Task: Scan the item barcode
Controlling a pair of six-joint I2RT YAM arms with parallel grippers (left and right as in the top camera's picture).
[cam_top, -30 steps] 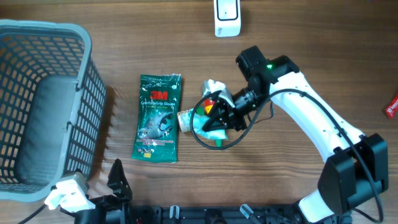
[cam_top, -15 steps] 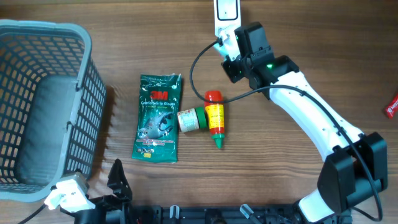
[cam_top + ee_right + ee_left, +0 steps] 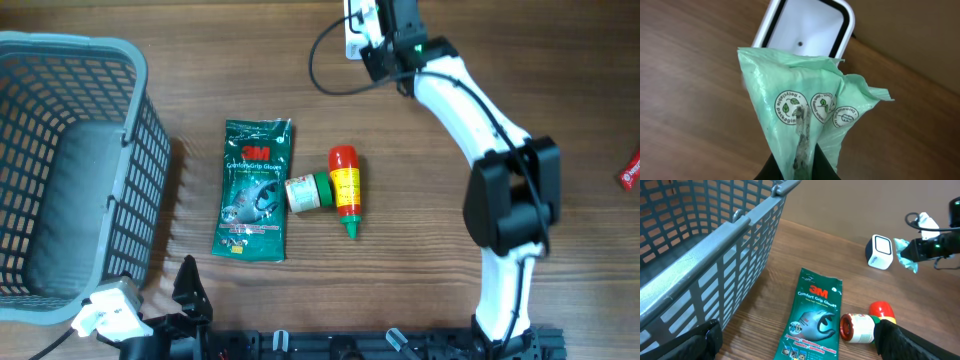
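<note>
The green plastic bag (image 3: 807, 107) (the one printed with little round recycling logos) is held up off the table (image 3: 420, 250). It's pinched at its lower corner by the right gripper (image 3: 799, 167), whose dark fingers are pressed together on the crumpled film. No barcode can be made out on the side that's shown.

Right behind the bag, the white scanner (image 3: 805, 22) is seen at the far edge of the table, its dark-framed window turned toward the bag. From the left wrist view the bag is just beside the scanner, but whether they're touching can't be told. From overhead the right arm is stretched way out to the top of the table, with a black cable (image 3: 315, 60) looped beside it.

Further back toward the middle, three things are laid out side by side: a 3M gloves pack (image 3: 255, 190) lying flat, a small jar (image 3: 308, 192) on its side touching the pack's right edge, and a red bottle (image 3: 346, 190) lying just beside the jar with its green tip pointed at the near edge. All of these are well apart from the scanner.

A grey basket (image 3: 70, 170) is parked on the left side of the table, and a red item (image 3: 630, 170) is cut off at the right edge (can't tell what it is).

The left gripper (image 3: 797, 340) is kept raised at the near left corner, jaws spread wide with nothing between them.
</note>
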